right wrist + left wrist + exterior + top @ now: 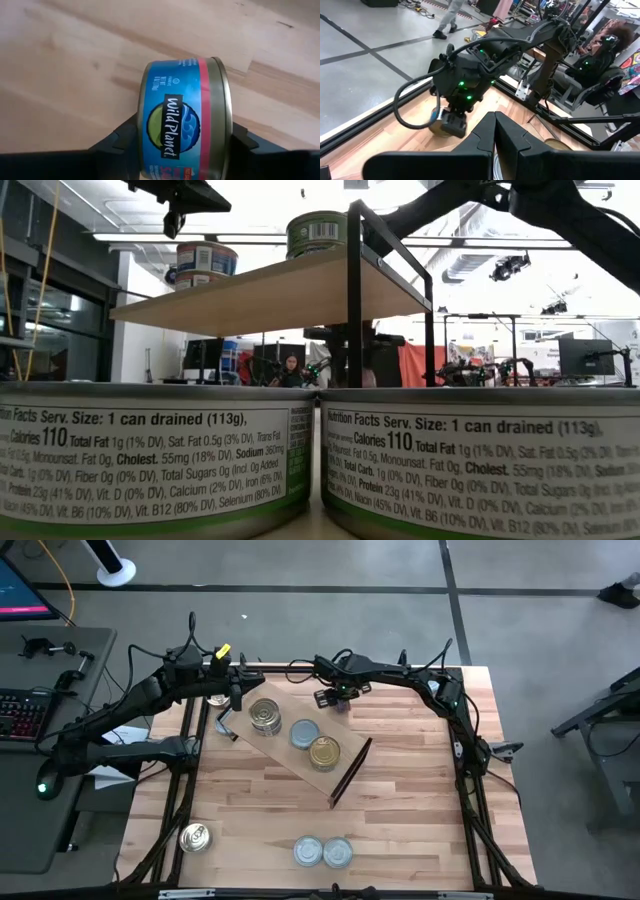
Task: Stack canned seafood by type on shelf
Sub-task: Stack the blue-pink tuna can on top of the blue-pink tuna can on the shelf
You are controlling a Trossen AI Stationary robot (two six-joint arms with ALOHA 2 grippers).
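Surface: butcher-block counter (pixel 400 800); shelf (pixel 335 775) mid-counter | right jaws (pixel 338 700) bracketing blue Wild Planet tin (pixel 185 120) at far edge, probably for shelving | left jaws (pixel 495 135) closed, empty

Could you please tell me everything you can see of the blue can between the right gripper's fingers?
The blue can is a short round tin with a blue label, a red band near one end, a green and blue Wild Planet logo, and a dull gold metal rim. It sits between the right gripper's dark fingers, just above the light wood tabletop behind the shelf.
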